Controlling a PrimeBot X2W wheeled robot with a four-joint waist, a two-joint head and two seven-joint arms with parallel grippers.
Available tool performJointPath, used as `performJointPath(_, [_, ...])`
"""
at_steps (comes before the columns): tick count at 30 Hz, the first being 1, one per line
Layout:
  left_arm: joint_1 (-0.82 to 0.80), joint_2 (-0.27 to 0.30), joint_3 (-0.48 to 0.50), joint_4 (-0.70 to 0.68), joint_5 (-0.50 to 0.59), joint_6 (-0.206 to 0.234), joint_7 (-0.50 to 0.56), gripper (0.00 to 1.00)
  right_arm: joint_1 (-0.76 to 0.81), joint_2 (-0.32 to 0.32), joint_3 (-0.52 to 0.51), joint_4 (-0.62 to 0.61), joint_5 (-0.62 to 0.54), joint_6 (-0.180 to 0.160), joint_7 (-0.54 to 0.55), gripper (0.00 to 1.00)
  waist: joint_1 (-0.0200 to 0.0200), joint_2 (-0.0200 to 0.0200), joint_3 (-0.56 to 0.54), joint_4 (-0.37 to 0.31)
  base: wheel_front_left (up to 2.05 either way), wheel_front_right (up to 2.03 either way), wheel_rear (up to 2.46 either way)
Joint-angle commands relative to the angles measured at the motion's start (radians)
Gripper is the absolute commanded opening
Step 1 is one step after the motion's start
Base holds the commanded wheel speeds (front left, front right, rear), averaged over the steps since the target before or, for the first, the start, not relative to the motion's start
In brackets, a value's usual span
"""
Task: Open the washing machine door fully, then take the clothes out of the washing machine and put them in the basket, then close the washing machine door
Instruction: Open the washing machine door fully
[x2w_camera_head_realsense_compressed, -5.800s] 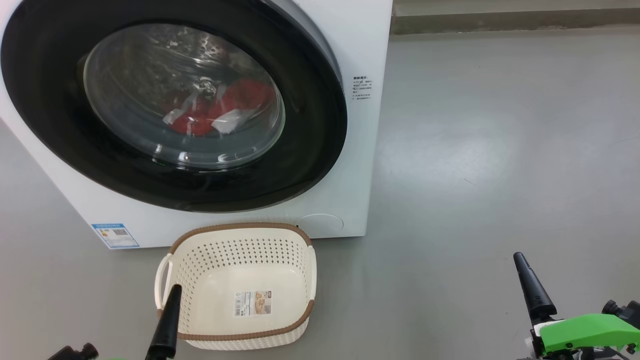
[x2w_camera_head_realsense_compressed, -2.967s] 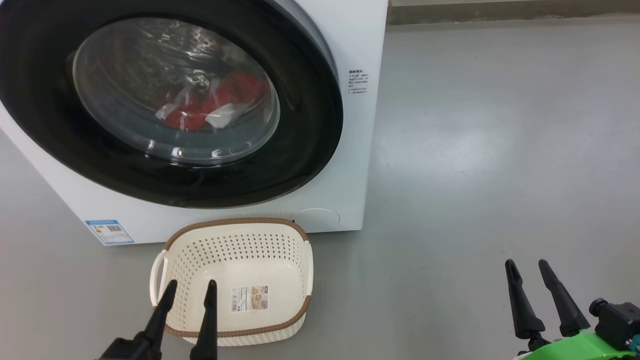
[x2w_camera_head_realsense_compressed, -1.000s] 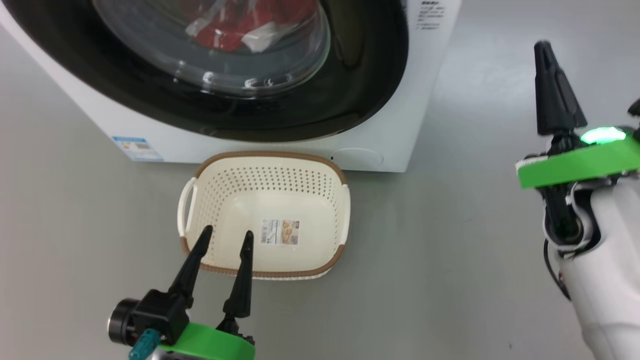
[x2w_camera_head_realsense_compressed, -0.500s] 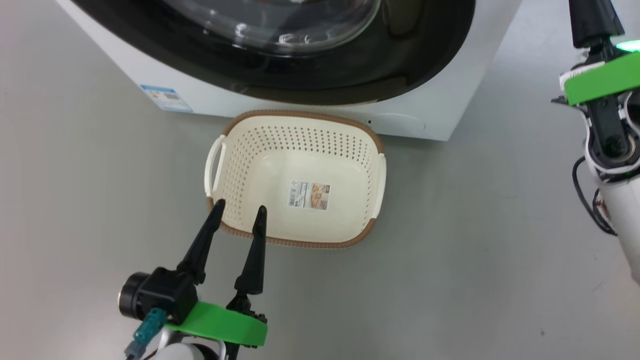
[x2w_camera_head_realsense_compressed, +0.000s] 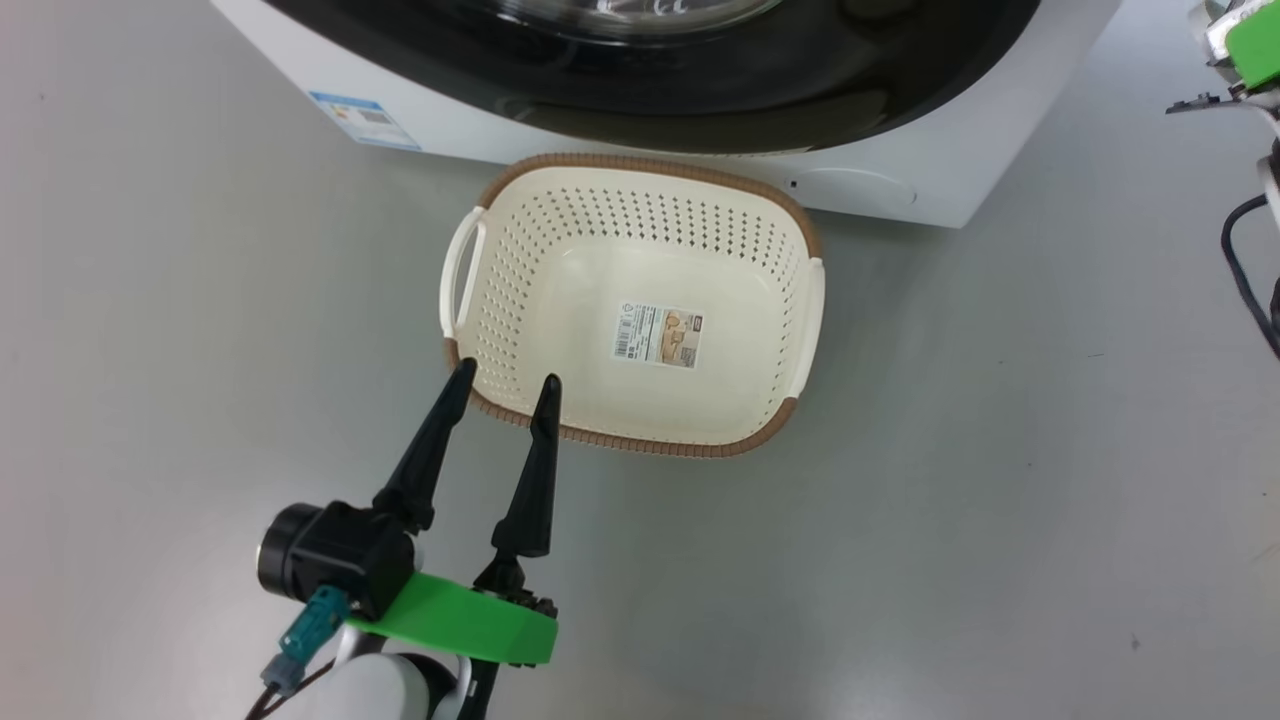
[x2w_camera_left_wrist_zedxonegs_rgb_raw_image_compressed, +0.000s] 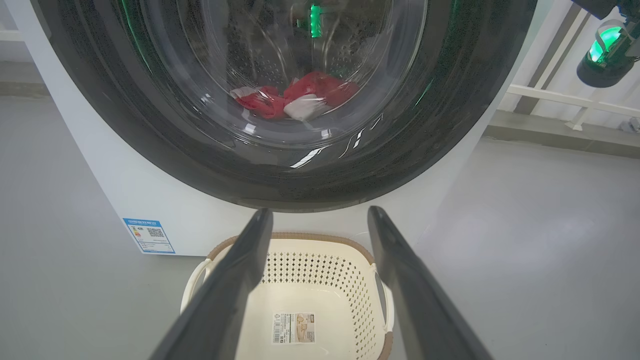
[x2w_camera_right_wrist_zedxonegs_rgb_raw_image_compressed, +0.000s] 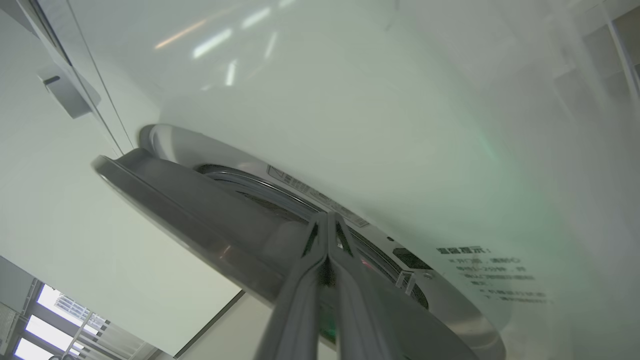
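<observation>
The washing machine (x2w_camera_head_realsense_compressed: 930, 190) stands at the top of the head view, showing the lower black rim of its door (x2w_camera_head_realsense_compressed: 700, 100). Through the door's glass (x2w_camera_left_wrist_zedxonegs_rgb_raw_image_compressed: 280, 75) red clothes (x2w_camera_left_wrist_zedxonegs_rgb_raw_image_compressed: 310, 92) with white parts lie in the drum. The cream basket (x2w_camera_head_realsense_compressed: 520, 290) sits on the floor in front, with nothing in it. My left gripper (x2w_camera_head_realsense_compressed: 505, 382) is open at the basket's near left corner. My right gripper (x2w_camera_right_wrist_zedxonegs_rgb_raw_image_compressed: 327, 216) is shut, and its tips sit in the gap between the door's grey edge (x2w_camera_right_wrist_zedxonegs_rgb_raw_image_compressed: 190, 200) and the white front panel (x2w_camera_right_wrist_zedxonegs_rgb_raw_image_compressed: 400, 125).
Grey floor lies all around the basket and to the right of the machine. A blue label (x2w_camera_head_realsense_compressed: 365, 120) marks the machine's lower left corner, and a round cover (x2w_camera_head_realsense_compressed: 860, 188) its lower right. My right arm's green wrist piece (x2w_camera_head_realsense_compressed: 1255, 45) is at the top right.
The head camera has tilted down, so machine and basket sit higher in the picture. My right gripper has risen out of the head view's top right. The left gripper stays open.
</observation>
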Motion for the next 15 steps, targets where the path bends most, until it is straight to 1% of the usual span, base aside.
performJointPath(1, [-0.013, 0.011, 0.025, -0.026, -0.012, 0.008, -0.012, 1.00, -0.009, -0.001, 0.010, -0.024, 0.012, -0.001, 0.013, 0.00, -0.0001, 0.0000, 0.015, 0.014, 0.00, 0.00, 0.00])
performJointPath(2, [-0.018, 0.011, 0.023, -0.026, -0.015, 0.008, -0.012, 1.00, -0.026, -0.009, 0.013, -0.024, 0.051, -0.001, 0.060, 0.00, -0.0001, 0.0000, 0.023, 0.019, 0.00, 0.00, 0.00])
performJointPath(3, [-0.021, 0.011, 0.022, -0.026, -0.016, 0.008, -0.012, 1.00, -0.033, -0.011, 0.010, -0.020, 0.074, -0.001, 0.083, 0.00, -0.0001, 0.0000, 0.025, 0.021, 0.00, 0.00, 0.00])
performJointPath(4, [-0.021, 0.011, 0.022, -0.026, -0.016, 0.008, -0.012, 1.00, -0.033, -0.011, 0.010, -0.020, 0.074, -0.001, 0.083, 0.00, -0.0001, 0.0000, 0.025, 0.021, 0.00, 0.00, 0.00])
performJointPath(9, [-0.031, 0.011, 0.012, -0.025, -0.024, 0.010, -0.012, 1.00, -0.068, -0.021, -0.012, 0.001, 0.178, -0.001, 0.198, 0.00, -0.0001, 0.0000, 0.038, 0.031, 0.00, 0.00, 0.00])
performJointPath(15, [-0.036, 0.011, 0.007, -0.027, -0.032, 0.015, -0.012, 1.00, -0.099, -0.026, -0.015, 0.032, 0.242, -0.001, 0.319, 0.00, -0.0001, 0.0000, 0.046, 0.036, 0.00, 0.00, 0.00])
